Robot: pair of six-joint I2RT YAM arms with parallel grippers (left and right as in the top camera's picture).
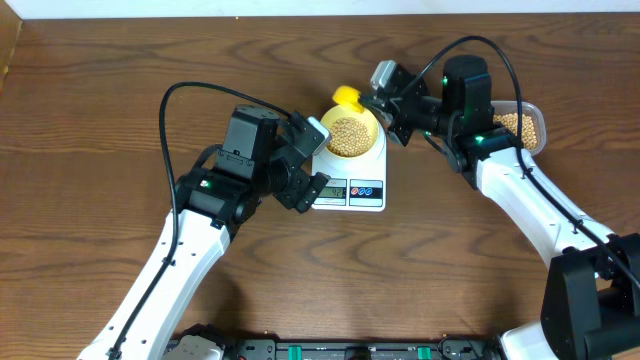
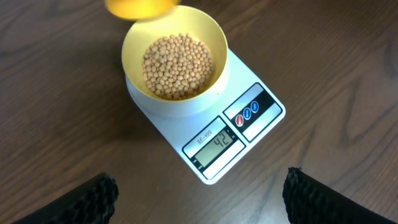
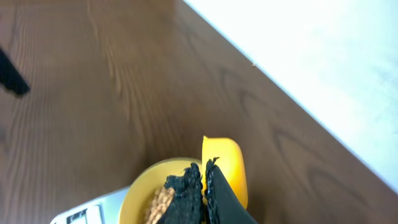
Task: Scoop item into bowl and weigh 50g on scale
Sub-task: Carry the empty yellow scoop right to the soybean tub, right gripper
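A pale-yellow bowl (image 1: 352,134) holding tan beans (image 2: 178,66) sits on the white scale (image 1: 350,185); its display (image 2: 216,142) reads about 42. My right gripper (image 1: 385,105) is shut on a yellow scoop (image 1: 347,97), held tipped at the bowl's far rim; the scoop also shows in the right wrist view (image 3: 225,168) and the left wrist view (image 2: 140,7). My left gripper (image 1: 305,175) is open and empty, just left of the scale's front, its fingers wide apart in the left wrist view (image 2: 199,199).
A clear plastic tub (image 1: 525,125) with more beans stands at the right, partly behind my right arm. The table's far edge runs along the top, with white floor beyond it in the right wrist view (image 3: 323,56).
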